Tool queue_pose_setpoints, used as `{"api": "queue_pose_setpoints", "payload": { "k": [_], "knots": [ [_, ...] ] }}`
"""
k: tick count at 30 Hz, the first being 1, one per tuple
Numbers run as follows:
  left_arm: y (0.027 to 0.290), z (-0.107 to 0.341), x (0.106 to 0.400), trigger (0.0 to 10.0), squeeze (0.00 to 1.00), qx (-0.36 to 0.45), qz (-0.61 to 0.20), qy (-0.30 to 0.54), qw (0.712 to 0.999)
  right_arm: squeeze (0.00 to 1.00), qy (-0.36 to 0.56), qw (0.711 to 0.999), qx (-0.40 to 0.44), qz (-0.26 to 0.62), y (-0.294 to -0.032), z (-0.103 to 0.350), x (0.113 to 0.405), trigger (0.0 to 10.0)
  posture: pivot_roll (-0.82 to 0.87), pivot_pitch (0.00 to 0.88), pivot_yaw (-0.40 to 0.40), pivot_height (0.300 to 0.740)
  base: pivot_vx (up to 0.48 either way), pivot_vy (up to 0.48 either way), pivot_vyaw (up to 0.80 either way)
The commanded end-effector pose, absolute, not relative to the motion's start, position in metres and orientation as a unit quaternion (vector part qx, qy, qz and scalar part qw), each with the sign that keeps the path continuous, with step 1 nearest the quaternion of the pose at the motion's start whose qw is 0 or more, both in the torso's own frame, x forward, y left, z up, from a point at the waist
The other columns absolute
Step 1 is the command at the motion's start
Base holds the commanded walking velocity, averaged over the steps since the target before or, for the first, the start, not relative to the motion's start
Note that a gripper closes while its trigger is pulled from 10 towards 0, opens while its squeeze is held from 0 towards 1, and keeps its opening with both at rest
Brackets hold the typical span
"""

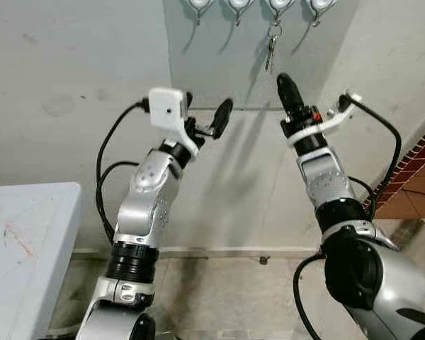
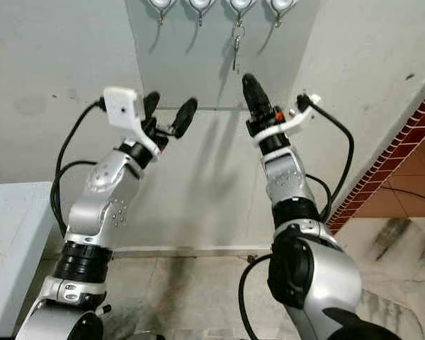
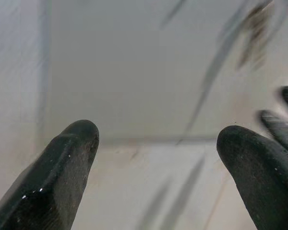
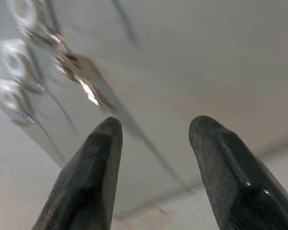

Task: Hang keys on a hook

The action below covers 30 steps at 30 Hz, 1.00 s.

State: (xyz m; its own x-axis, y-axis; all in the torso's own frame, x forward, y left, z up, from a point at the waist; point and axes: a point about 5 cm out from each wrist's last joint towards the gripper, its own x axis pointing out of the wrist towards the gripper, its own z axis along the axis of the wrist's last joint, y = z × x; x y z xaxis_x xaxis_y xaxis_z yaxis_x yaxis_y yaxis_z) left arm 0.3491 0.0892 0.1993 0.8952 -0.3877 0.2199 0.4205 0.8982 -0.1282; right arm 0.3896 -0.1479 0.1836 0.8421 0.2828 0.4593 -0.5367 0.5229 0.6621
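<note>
Head views: a bunch of silver metal keys hangs from the third white wall hook on the grey wall panel. The right gripper points below the keys; the left gripper hovers beside it.

Wrist views: both pairs of fingers are spread apart, gripping nothing.

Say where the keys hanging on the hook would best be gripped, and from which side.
Probably by the lower blades of the keys, which dangle free below the hook and stand off the wall. Coming from below and in front suits the right gripper, open just beneath them; the ring sits too close to the hook.
</note>
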Motion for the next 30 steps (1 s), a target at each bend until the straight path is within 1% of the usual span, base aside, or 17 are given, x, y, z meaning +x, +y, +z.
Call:
{"api": "queue_pose_setpoints", "payload": {
  "k": [1, 6, 8, 11, 13, 16, 18, 22, 28, 29, 30],
  "knots": [
    [0.1, 0.177, 0.35, 10.0, 0.0, -0.078, -0.181, -0.066, 0.978, 0.0, -0.142, 0.879, 0.394, 0.226, -0.155, 0.176, 0.386, 10.0, 0.04, 0.078, -0.019, 0.74, 0.0, 0.0, 0.0],
    [0.118, 0.134, 0.347, 10.0, 0.0, -0.064, -0.13, -0.004, 0.99, 0.0, -0.107, 0.906, 0.366, 0.184, -0.167, 0.143, 0.373, 10.0, 0.03, 0.069, -0.013, 0.74, 0.0, 0.0, 0.0],
    [0.132, 0.111, 0.342, 10.0, 0.0, -0.053, -0.095, 0.017, 0.994, 0.0, -0.083, 0.924, 0.341, 0.152, -0.176, 0.123, 0.365, 10.0, 0.03, 0.059, -0.007, 0.74, 0.0, 0.0, 0.0],
    [0.141, 0.088, 0.337, 10.0, 0.0, -0.049, -0.069, 0.058, 0.995, 0.0, -0.067, 0.931, 0.338, 0.118, -0.184, 0.11, 0.358, 10.0, 0.03, 0.054, -0.006, 0.74, 0.0, 0.0, 0.0],
    [0.145, 0.079, 0.334, 10.0, 0.0, -0.043, -0.061, 0.07, 0.995, 0.0, -0.055, 0.94, 0.321, 0.105, -0.187, 0.102, 0.354, 10.0, 0.03, 0.046, -0.003, 0.74, 0.0, 0.0, 0.0],
    [0.157, 0.052, 0.323, 10.0, 0.0, -0.028, -0.031, 0.112, 0.993, 0.0, -0.014, 0.957, 0.28, 0.073, -0.195, 0.077, 0.339, 10.0, 0.02, 0.033, 0.0, 0.74, 0.0, 0.0, 0.0],
    [0.158, 0.048, 0.321, 10.0, 0.0, -0.029, -0.027, 0.121, 0.992, 0.0, -0.004, 0.959, 0.275, 0.069, -0.196, 0.072, 0.336, 10.0, 0.01, 0.03, 0.001, 0.74, 0.0, 0.0, 0.0],
    [0.168, 0.021, 0.306, 10.0, 0.0, -0.045, -0.005, 0.165, 0.985, 0.0, 0.064, 0.971, 0.228, 0.041, -0.2, 0.041, 0.315, 10.0, 0.01, 0.021, 0.003, 0.74, 0.0, 0.0, 0.0],
    [0.174, -0.008, 0.284, 10.0, 0.0, -0.047, 0.01, 0.226, 0.973, 0.0, 0.144, 0.972, 0.187, 0.015, -0.203, 0.009, 0.29, 10.0, 0.0, 0.023, 0.005, 0.74, 0.0, 0.0, 0.0],
    [0.177, -0.015, 0.276, 10.0, 0.0, -0.048, 0.016, 0.241, 0.969, 0.0, 0.171, 0.971, 0.167, 0.012, -0.203, -0.001, 0.281, 10.0, 0.0, 0.023, 0.006, 0.74, 0.0, 0.0, 0.0],
    [0.177, -0.015, 0.276, 10.0, 0.0, -0.048, 0.016, 0.241, 0.969, 0.0, 0.171, 0.971, 0.167, 0.012, -0.203, -0.001, 0.281, 10.0, 0.0, 0.023, 0.006, 0.74, 0.0, 0.0, 0.0]
  ]
}}
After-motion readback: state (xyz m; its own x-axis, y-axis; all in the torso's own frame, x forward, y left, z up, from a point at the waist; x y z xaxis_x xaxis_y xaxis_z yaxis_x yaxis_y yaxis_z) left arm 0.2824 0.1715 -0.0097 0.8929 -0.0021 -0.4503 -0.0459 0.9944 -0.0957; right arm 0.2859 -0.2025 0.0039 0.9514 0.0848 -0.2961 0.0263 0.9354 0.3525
